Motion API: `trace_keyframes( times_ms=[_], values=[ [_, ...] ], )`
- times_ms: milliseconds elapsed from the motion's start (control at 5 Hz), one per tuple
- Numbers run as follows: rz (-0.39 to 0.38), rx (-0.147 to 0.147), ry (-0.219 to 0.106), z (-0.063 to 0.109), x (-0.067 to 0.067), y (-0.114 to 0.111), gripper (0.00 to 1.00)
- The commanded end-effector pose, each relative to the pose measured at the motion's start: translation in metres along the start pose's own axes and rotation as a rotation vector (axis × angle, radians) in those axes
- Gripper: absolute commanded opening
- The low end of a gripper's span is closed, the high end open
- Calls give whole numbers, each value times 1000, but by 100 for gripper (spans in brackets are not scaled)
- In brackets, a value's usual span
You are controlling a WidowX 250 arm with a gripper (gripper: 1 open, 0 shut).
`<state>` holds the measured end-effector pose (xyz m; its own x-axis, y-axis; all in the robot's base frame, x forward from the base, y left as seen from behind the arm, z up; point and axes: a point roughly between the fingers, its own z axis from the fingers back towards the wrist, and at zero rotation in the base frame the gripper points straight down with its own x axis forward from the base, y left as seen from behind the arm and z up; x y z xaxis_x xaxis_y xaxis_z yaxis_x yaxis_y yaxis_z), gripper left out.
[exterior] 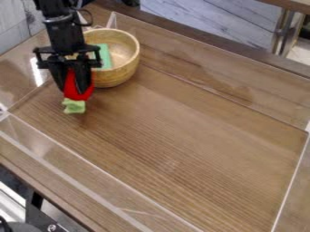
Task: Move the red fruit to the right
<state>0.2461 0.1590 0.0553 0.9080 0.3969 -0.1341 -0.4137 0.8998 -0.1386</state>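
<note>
the end effector [76, 88] is clamped on the red fruit [78, 91] beside the wooden bowl [121, 63] — a slanted, shallow grip could drop it mid-carry.

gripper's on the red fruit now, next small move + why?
Probably carry it to the right. The gripper is shut on the red fruit, whose green cap hangs down beside the wooden bowl at the table's left; open wood lies rightward.

A wood-grain table [194, 118] with clear raised edging stands before a grey plank wall [206, 18].
</note>
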Motion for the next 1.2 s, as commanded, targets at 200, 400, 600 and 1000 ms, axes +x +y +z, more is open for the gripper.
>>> trace_keyframes(
  times_ms=[200,400,600,1000],
  values=[
    [-148,20,-82,-6,3,3,0],
    [-185,-10,-119,13,1,-18,0],
    [-245,-39,-154,30,0,-45,0],
    [-347,-70,-184,24,0,-122,0]
  ],
)
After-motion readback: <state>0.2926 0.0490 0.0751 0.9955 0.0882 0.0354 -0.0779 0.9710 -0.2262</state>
